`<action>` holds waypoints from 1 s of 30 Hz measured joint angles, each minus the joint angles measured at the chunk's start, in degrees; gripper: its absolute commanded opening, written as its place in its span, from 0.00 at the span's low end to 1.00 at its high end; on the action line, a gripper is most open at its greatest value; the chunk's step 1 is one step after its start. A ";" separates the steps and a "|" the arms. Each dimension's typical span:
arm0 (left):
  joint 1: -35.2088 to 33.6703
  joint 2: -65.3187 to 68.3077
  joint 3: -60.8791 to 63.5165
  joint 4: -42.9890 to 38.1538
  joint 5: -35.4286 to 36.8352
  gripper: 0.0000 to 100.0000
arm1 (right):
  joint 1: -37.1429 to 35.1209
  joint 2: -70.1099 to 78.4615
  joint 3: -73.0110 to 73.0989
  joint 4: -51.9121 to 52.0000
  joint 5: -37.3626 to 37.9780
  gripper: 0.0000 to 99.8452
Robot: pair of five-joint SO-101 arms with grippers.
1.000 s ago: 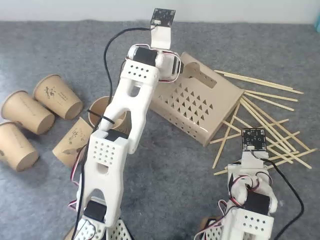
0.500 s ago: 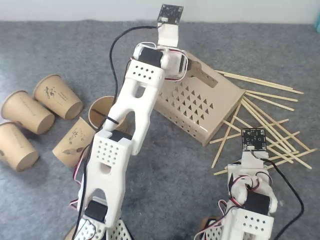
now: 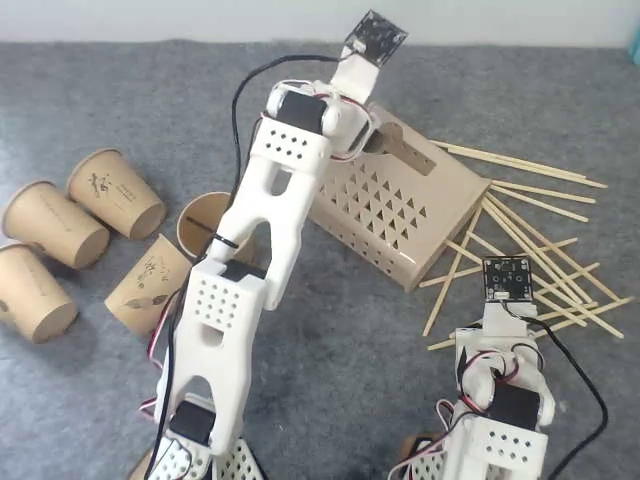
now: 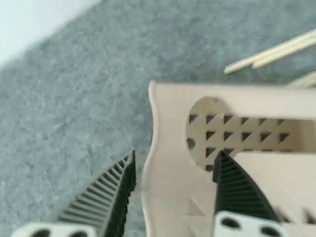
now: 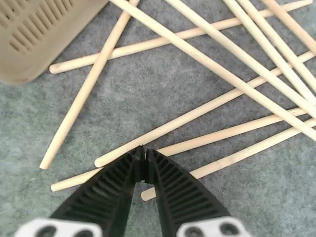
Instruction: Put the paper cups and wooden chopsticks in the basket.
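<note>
Between my left fingers (image 4: 123, 177), spread wide, stands the end wall of the basket (image 4: 168, 207), handle hole beside one tip. My right fingers (image 5: 144, 160) are pressed together, tips just above crossed wooden chopsticks (image 5: 197, 54) on the desk (image 5: 148, 94). Paper cups (image 3: 115, 190) lie well apart from both.
</note>
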 measured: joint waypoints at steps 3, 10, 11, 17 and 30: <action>-0.53 3.08 -0.09 -2.90 -0.53 0.25 | 0.00 0.00 0.00 0.00 0.00 0.01; -0.70 7.03 -0.44 -9.14 -0.62 0.24 | 0.00 0.00 0.00 0.00 0.00 0.01; -0.70 7.03 -0.44 -9.14 -0.62 0.22 | 0.00 0.00 0.00 0.00 0.00 0.01; -0.53 7.65 -4.57 -5.54 -0.70 0.03 | 0.00 0.00 0.00 0.00 0.00 0.01; -0.62 7.91 -20.75 14.95 -5.98 0.01 | 0.00 0.00 0.00 0.00 0.00 0.01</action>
